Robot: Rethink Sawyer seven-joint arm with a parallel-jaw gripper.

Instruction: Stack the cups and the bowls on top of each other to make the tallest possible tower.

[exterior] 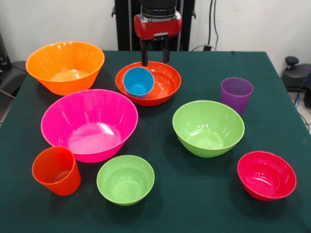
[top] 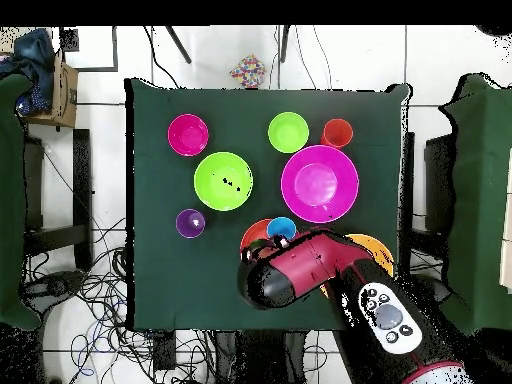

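A blue cup [exterior: 138, 81] [top: 281, 230] lies tilted inside the shallow red-orange bowl [exterior: 167, 80] [top: 256, 234] at the far middle of the table. My gripper [exterior: 155, 58] hangs open just behind and above that cup, over the bowl's far rim, with nothing between its fingers. Standing apart on the cloth are a large orange bowl [exterior: 65, 65] [top: 375, 248], a large pink bowl [exterior: 89, 124] [top: 319, 183], a medium green bowl [exterior: 208, 127] [top: 223, 180], a small green bowl [exterior: 125, 179] [top: 288, 131], a crimson bowl [exterior: 266, 174] [top: 188, 134], an orange cup [exterior: 56, 171] [top: 337, 132] and a purple cup [exterior: 236, 93] [top: 190, 222].
A dark green cloth [exterior: 194, 208] covers the table. In the overhead view my arm [top: 310, 265] hides part of the orange bowl and of the red-orange bowl. Cables and chairs surround the table.
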